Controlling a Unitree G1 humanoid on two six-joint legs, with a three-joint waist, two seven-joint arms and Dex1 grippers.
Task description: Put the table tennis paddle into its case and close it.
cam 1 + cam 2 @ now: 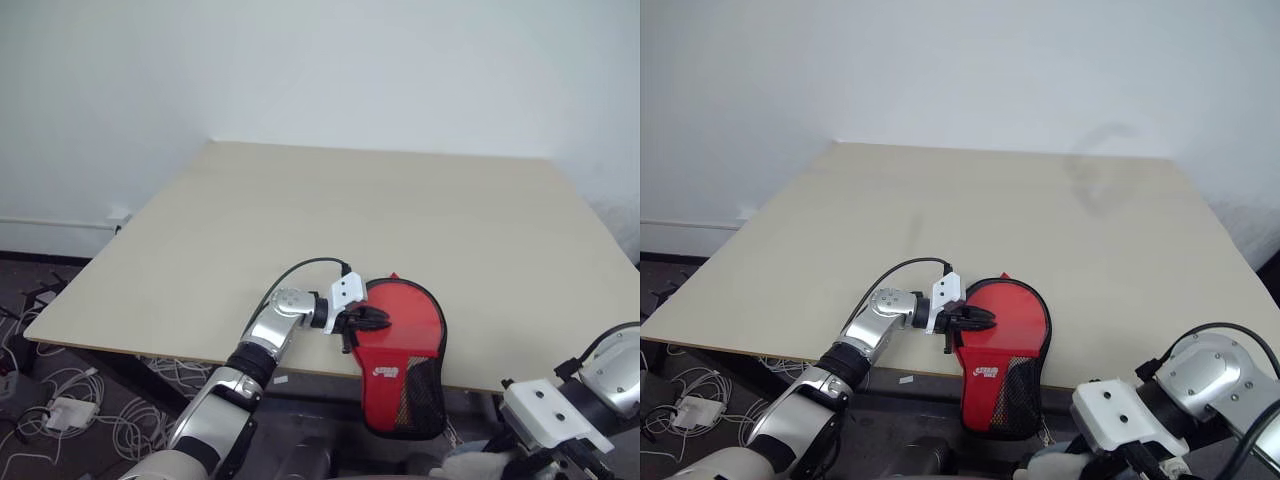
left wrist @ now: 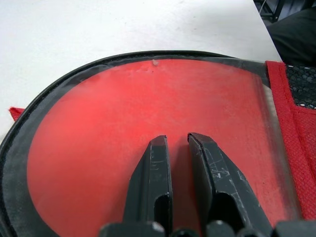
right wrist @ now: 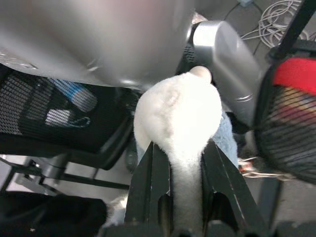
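The red case [image 1: 405,335] lies flat at the table's front edge, and its black mesh end [image 1: 420,395] hangs over that edge. It looks closed, and part of the table tennis paddle shows through the mesh. My left gripper [image 1: 372,320] reaches in from the left and rests on the case's round part. In the left wrist view its fingers [image 2: 157,163] lie nearly together on the red face [image 2: 108,118], with nothing between them. My right gripper [image 3: 180,148] is low, off the table's front right, shut on a white fluffy thing [image 3: 177,113].
The beige table [image 1: 350,210] stands against a white wall. Cables and a power adapter [image 1: 65,410] lie on the floor at the left. A black mesh chair seat [image 3: 44,113] is below my right gripper.
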